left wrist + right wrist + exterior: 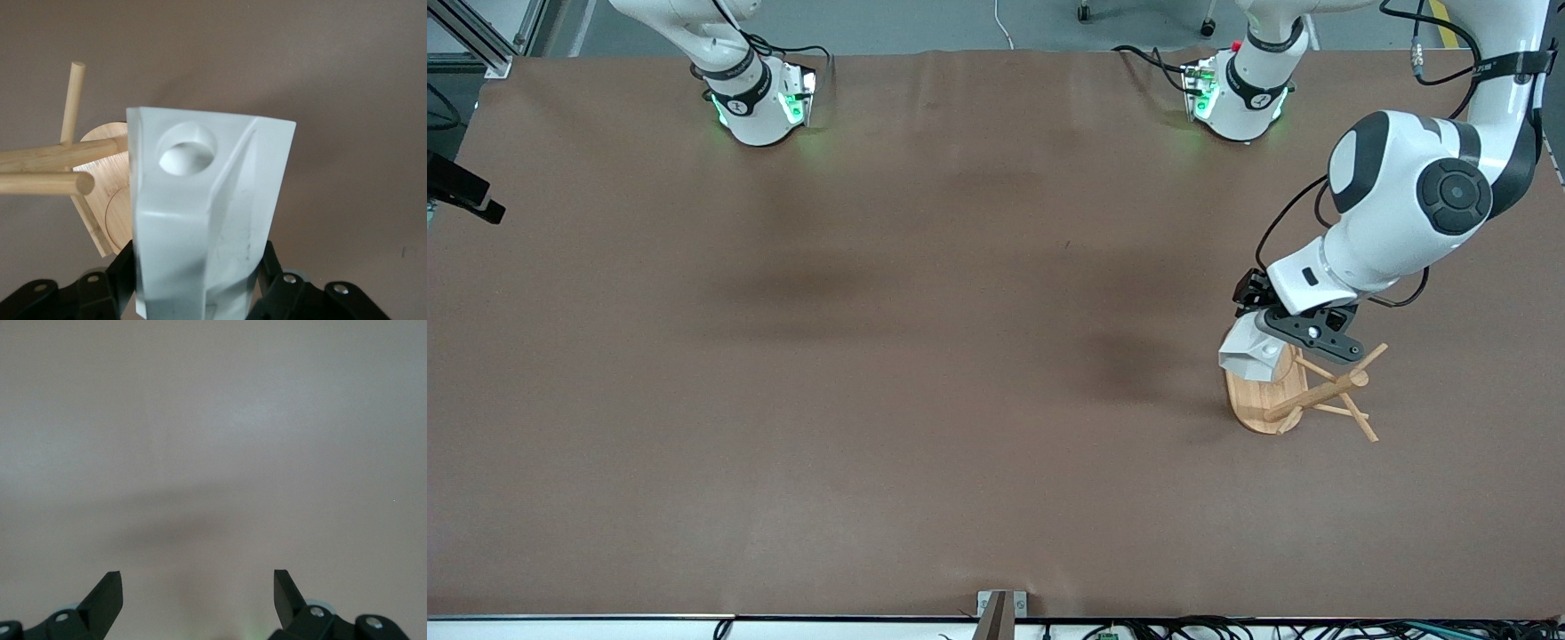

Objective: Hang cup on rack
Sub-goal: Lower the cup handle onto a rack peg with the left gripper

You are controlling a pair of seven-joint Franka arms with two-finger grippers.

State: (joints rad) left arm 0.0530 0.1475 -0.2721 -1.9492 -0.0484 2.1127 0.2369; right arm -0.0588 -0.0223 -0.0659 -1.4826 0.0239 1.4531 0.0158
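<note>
L gripper (pixel 1267 342) fingers clamped on the cup (pixel 1249 354), held in air over the rack (pixel 1303 391) base, w/ handle hole just beside a peg tip (pixel 83 184). Rack stands on tabletop (pixel 925 356) toward L arm's end. R gripper (pixel 199 590) waits over bare tabletop, fingers wide, holding nothing.

**Materials and Finishes**

The cup (pixel 200 220) looked matt white and smooth, like plastic. The rack (pixel 1303 396) was light bamboo with visible grain. The table (pixel 925 356) cover appeared brown, matt, faintly creased. The arm shells were glossy white.
</note>
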